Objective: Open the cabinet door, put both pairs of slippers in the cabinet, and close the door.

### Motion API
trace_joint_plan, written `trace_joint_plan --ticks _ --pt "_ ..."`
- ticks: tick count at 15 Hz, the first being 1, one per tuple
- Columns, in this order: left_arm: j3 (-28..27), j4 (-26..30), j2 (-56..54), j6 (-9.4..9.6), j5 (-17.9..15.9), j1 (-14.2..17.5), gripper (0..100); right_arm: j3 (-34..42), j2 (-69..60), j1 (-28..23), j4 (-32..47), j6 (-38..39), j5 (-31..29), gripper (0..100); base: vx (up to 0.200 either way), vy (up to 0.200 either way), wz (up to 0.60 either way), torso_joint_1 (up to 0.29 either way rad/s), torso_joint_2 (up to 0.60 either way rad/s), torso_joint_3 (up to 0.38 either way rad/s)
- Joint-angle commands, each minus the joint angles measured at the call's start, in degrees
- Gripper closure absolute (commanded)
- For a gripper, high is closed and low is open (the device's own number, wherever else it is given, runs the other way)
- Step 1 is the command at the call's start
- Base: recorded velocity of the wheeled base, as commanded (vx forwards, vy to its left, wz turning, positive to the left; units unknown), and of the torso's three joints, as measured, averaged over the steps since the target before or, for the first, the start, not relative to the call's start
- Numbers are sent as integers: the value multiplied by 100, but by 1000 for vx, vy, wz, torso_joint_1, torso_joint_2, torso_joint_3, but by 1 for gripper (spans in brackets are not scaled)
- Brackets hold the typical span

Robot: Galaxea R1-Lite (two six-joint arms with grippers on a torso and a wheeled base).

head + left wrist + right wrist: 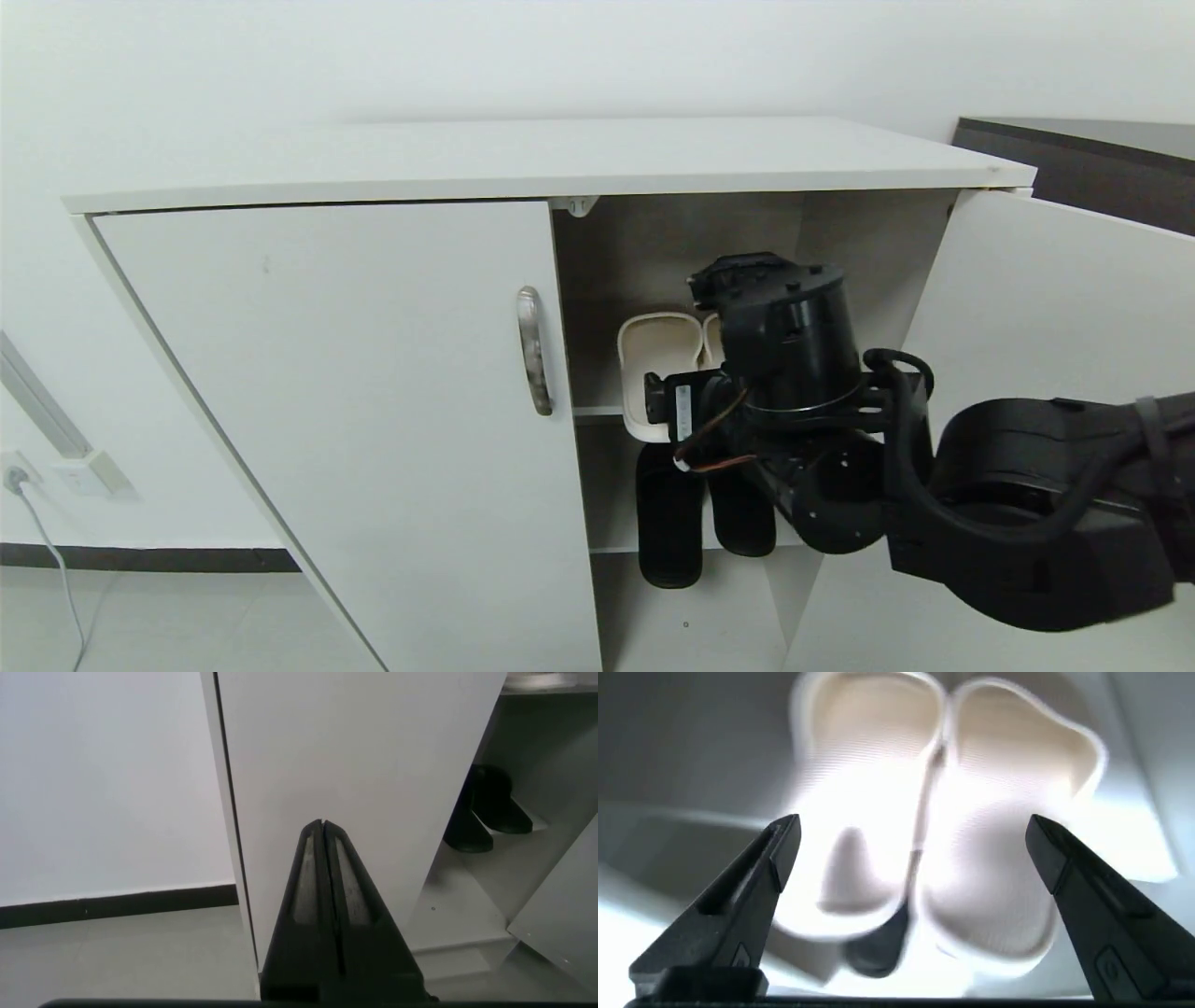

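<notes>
The white cabinet (551,163) has its right door (1046,308) swung open and its left door (355,401) shut. A white pair of slippers (658,359) leans on the upper shelf, and a black pair of slippers (691,523) stands on the shelf below. My right gripper (910,873) is open just in front of the white slippers (943,821), not touching them. My left gripper (321,831) is shut on nothing, low in front of the closed left door (355,775). The black slippers (486,807) lie off to its side.
A metal handle (532,350) runs down the left door's edge. A wall socket with a cable (19,478) sits low on the wall to the left. A dark desk top (1083,163) stands behind the cabinet at the right. Grey floor (121,952) lies below.
</notes>
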Motion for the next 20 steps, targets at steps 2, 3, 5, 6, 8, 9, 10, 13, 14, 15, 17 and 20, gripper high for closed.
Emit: trace_joint_plan --ticks 2,3,5,6,8,9,10,13,14,15,17,20 --pt "1 -1 7 -2 -2 1 100 711 -459 41 -614 -32 520 0 0 0 0 0 0 0" --pt "1 -1 7 -2 -2 1 100 957 -468 59 -869 -59 529 100 0 0 0 0 0 0" --pt "1 -1 7 7 -2 1 100 1159 -503 94 -1027 -59 520 100 0 0 0 0 0 0" --pt "1 -1 7 7 -2 1 100 1265 -573 94 -1036 -76 538 100 0 0 0 0 0 0" --pt "1 -1 7 7 -2 1 100 1300 -644 111 -1045 -94 573 100 0 0 0 0 0 0" --pt "1 -1 7 7 -2 1 100 1309 -670 129 -1045 -94 564 100 0 0 0 0 0 0" --pt "1 -1 7 7 -11 1 100 1318 -687 138 -1045 -85 573 100 0 0 0 0 0 0" --pt "1 -1 7 7 -11 1 100 1370 -679 208 -1089 -85 573 100 0 0 0 0 0 0" --pt "1 -1 7 7 -11 1 100 1370 -670 217 -1106 -85 573 100 0 0 0 0 0 0" --pt "1 -1 7 7 -11 1 100 1370 -670 226 -1106 -76 573 100 0 0 0 0 0 0" --pt "1 -1 7 7 -28 1 100 1397 -635 234 -1106 -59 582 100 -200 0 0 2 7 0" --pt "1 -1 7 15 -28 1 100 1405 -635 243 -1124 -59 582 100 -200 0 0 4 2 2"
